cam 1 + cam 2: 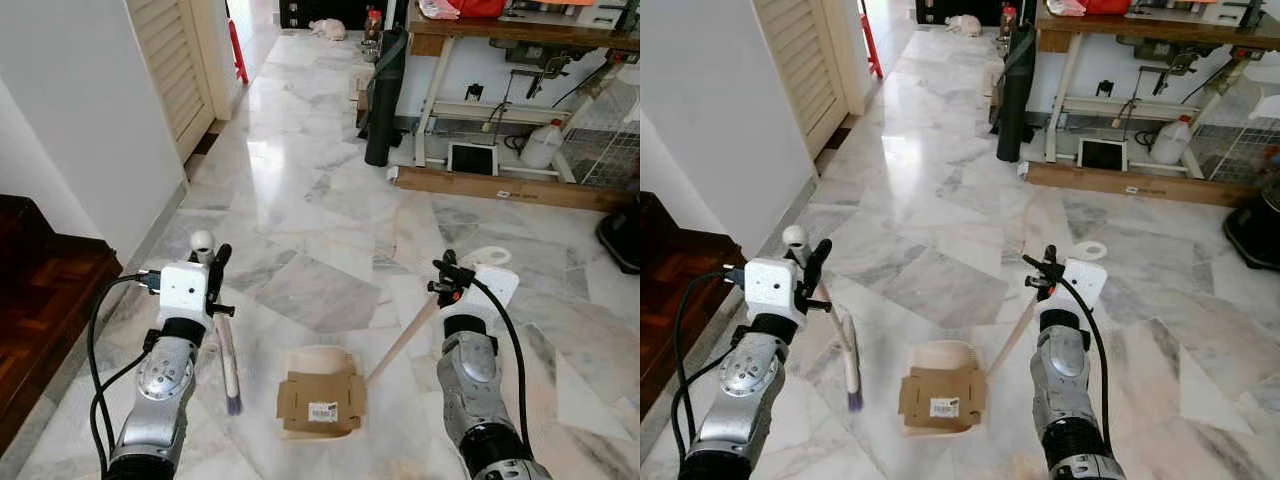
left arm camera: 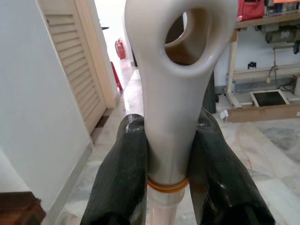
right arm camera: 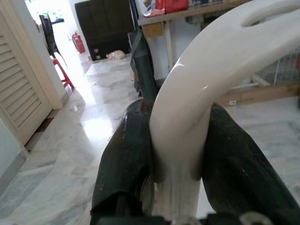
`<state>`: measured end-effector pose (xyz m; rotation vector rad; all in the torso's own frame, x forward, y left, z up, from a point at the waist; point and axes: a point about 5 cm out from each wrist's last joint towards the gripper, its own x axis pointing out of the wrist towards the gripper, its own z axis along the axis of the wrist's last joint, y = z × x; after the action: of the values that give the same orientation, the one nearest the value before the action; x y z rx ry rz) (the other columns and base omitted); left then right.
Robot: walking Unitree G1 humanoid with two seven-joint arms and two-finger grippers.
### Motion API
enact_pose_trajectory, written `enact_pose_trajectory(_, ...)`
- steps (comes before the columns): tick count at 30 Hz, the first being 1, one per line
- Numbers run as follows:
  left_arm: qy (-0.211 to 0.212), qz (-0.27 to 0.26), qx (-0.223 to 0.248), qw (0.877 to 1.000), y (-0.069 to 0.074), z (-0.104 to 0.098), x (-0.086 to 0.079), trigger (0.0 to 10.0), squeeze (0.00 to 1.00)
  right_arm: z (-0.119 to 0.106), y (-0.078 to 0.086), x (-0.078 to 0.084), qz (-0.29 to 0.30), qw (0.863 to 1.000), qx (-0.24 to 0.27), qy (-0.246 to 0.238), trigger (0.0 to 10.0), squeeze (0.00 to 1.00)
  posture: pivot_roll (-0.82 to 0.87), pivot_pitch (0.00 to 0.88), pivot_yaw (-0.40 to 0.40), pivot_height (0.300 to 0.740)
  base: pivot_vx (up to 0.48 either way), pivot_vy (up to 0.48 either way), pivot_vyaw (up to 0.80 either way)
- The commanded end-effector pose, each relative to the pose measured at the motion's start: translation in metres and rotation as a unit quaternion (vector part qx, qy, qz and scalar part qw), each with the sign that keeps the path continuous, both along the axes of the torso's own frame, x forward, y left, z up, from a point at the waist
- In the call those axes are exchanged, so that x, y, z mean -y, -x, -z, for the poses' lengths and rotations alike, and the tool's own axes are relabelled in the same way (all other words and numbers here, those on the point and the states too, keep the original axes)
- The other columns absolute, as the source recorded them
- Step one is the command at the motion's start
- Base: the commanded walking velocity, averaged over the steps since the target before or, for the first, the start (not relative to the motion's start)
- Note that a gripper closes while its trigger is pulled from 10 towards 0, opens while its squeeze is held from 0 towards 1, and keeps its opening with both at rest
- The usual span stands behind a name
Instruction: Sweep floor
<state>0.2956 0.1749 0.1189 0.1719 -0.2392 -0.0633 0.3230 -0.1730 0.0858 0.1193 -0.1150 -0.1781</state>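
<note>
My left gripper is shut on the white ring-topped handle of a small broom. The broom hangs down with its dark bristles at the marble floor. My right gripper is shut on the white looped handle of a dustpan. Its pale stick slants down to the beige pan on the floor between my arms. A flattened brown cardboard piece with a white label lies across the pan's near side.
A white wall and a dark wooden step run along the left. A workbench, a black roll, a wooden plank and a white jug stand ahead on the right. Open marble floor stretches ahead.
</note>
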Motion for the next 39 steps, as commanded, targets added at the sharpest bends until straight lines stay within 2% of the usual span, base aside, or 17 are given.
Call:
enact_pose_trajectory(1,0.005,0.007,0.033,0.999,-0.0017,-0.0109,0.0027,10.0,0.0,-0.0178,-0.003,0.0035,-0.01,0.999,0.035,0.027,10.0,0.0,0.11,0.0,-0.029,0.74,0.0,0.0,0.0)
enact_pose_trajectory(9,0.005,0.001,0.026,1.0,0.0015,-0.0064,-0.0008,10.0,0.0,-0.0193,-0.0021,0.0092,-0.003,0.999,0.034,0.036,10.0,0.0,0.11,0.0,-0.025,0.74,0.0,0.0,0.0)
enact_pose_trajectory(39,-0.006,-0.004,0.017,1.0,0.003,-0.0055,-0.0003,10.0,0.0,-0.018,0.0036,0.0052,0.013,0.999,0.025,0.025,10.0,0.0,0.11,0.0,-0.007,0.74,0.0,0.0,0.8)
